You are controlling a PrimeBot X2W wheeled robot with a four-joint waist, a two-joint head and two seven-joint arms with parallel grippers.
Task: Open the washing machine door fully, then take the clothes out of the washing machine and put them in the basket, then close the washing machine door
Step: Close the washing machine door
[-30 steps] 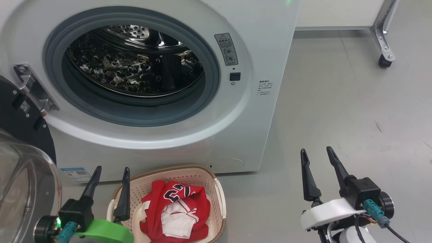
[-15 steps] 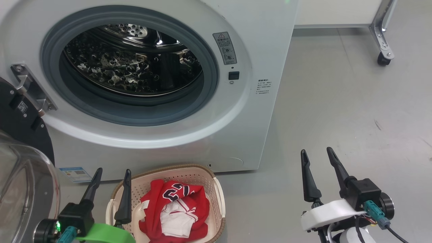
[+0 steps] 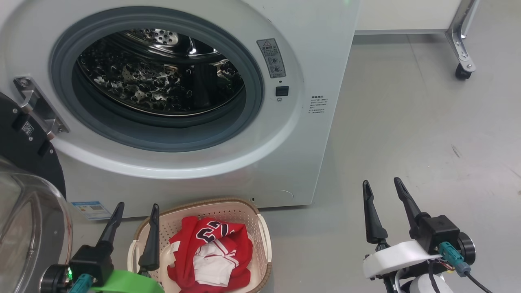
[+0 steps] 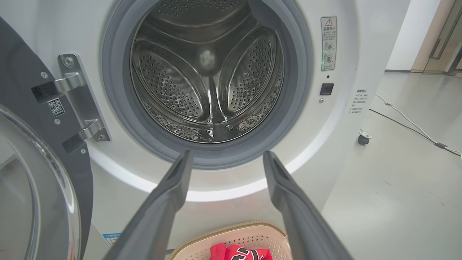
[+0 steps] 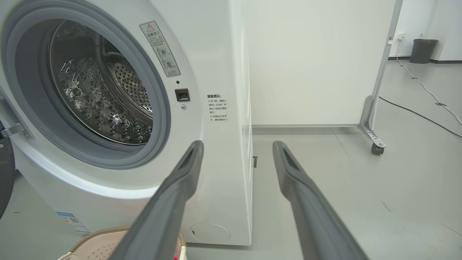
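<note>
Head view: you see the washing machine [image 3: 285, 162] with the washing machine door [image 3: 24, 228] swung wide at its left, the clothes [image 3: 215, 252] heaped in the basket [image 3: 228, 205] before it, and the left gripper [image 3: 137, 204] and right gripper [image 3: 381, 180] both splayed, gripping nothing. Left wrist view: the steel drum [image 4: 173, 83] sits beyond your left gripper, above the basket. Right wrist view: your right gripper points at the machine's right front edge.
</note>
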